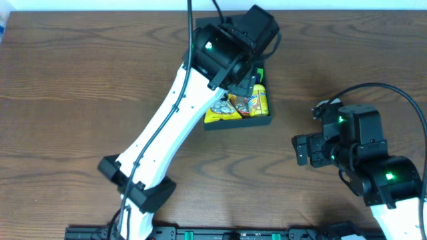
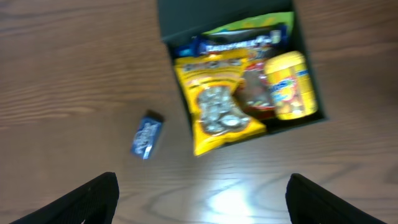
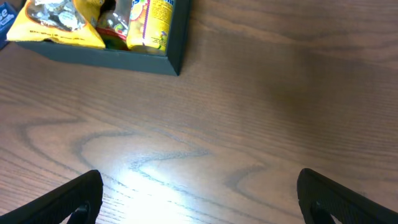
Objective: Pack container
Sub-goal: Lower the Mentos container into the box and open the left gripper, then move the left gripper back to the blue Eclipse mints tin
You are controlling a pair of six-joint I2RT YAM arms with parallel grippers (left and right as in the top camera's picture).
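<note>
Left fingers (image 2: 87, 202) and right fingers (image 3: 68, 202) both gape empty; one container (image 2: 217, 12) sits near the table's (image 2: 62, 62) far edge, one blue packet (image 2: 146, 135) beside it.

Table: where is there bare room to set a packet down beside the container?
Bare wood between the container and right gripper, and all the table left of the left arm. Crowded: the container is full, a blue packet beside it.
</note>
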